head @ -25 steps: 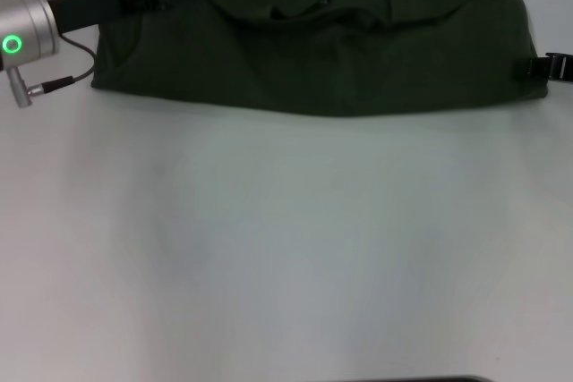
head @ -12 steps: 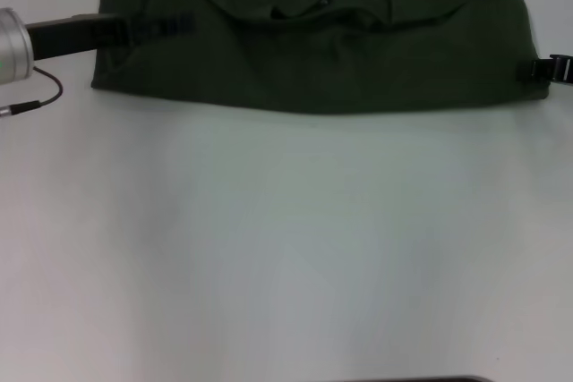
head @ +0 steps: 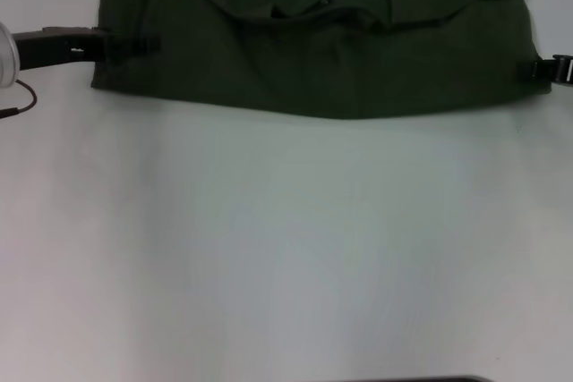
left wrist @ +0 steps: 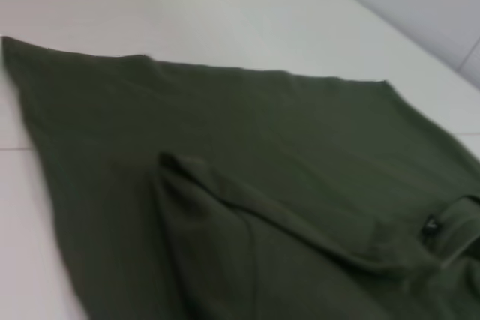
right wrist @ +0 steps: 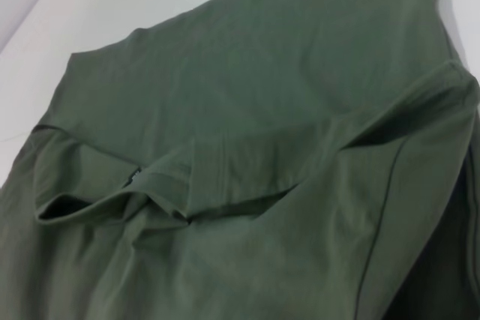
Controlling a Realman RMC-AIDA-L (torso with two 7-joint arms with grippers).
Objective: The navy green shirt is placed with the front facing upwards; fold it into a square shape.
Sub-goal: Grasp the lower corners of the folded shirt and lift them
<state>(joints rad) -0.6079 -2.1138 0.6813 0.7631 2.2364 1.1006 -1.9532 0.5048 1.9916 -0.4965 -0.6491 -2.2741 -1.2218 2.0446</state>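
**Shirt folded across the far desk, a pincer at each side**

The shirt point(head: 313, 42) lay at twelve o'clock on the desk point(head: 286, 248), a dark olive-green cloth of soft, matte knit. In the head view it made a wide band with a nearly straight near edge that sagged slightly at the middle. A layer had been folded over the body, leaving a raised, wavy ridge across its width, and a small rumpled pucker sat near the centre of that ridge. The left wrist view showed the shirt point(left wrist: 247, 185) as a flat panel with a thick fold running over it and a small dark tag near the collar. The right wrist view showed the shirt point(right wrist: 247, 162) with a ribbed collar band curled open and a stitched seam down one side. No lettering showed.

The desk was white, smooth and faintly glossy.

The left pincer point(head: 134, 44) sat at the shirt's nine o'clock edge, over the cloth; whether it was wide or narrow could not be told. The right pincer point(head: 542, 69) touched the three o'clock edge, its state likewise unclear.
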